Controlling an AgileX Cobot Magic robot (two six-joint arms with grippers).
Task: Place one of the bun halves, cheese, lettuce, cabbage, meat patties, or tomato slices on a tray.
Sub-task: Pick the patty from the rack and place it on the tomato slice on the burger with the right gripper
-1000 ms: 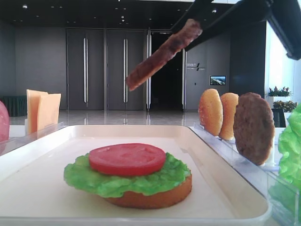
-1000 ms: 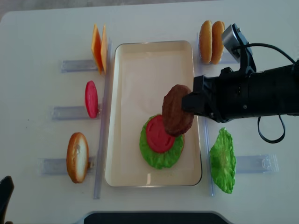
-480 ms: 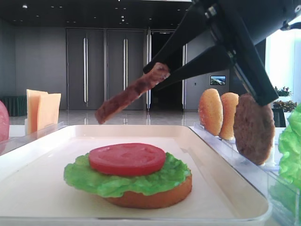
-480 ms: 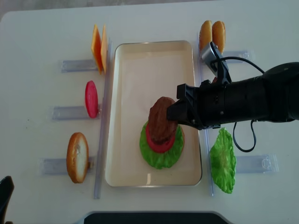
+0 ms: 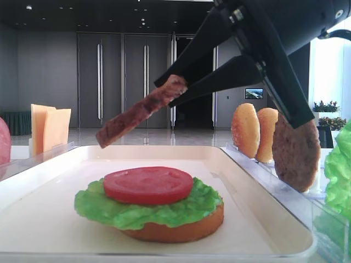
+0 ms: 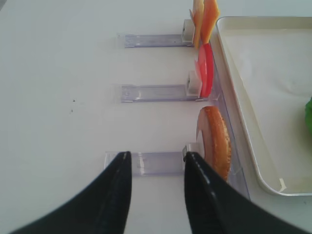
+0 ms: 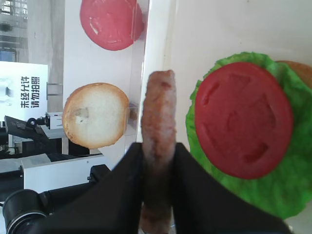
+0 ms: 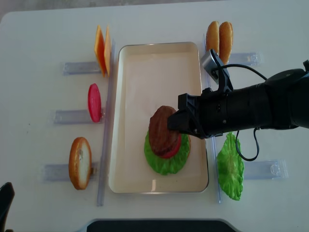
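Observation:
My right gripper (image 8: 176, 123) is shut on a dark-brown meat patty (image 8: 161, 130), gripping it by its edge. The patty (image 5: 141, 111) hangs tilted in the air above the stack on the cream tray (image 8: 154, 72). That stack is a bun half (image 5: 181, 230), lettuce (image 5: 98, 205) and a tomato slice (image 5: 148, 184). In the right wrist view the patty (image 7: 158, 107) shows edge-on between the fingers of the right gripper (image 7: 158, 148), left of the tomato slice (image 7: 243, 119). My left gripper (image 6: 157, 158) stands open over a clear rack, holding nothing, beside a bun half (image 6: 214, 141).
Left of the tray, clear racks hold cheese slices (image 8: 101, 48), a tomato slice (image 8: 94, 102) and a bun half (image 8: 79, 162). On the right stand two bun halves (image 8: 218, 41), a second patty (image 5: 296, 150) and a lettuce leaf (image 8: 230, 166).
My right gripper has carried the patty leftward and lower, from beside the stack to over the tomato slice. The left gripper has not moved.

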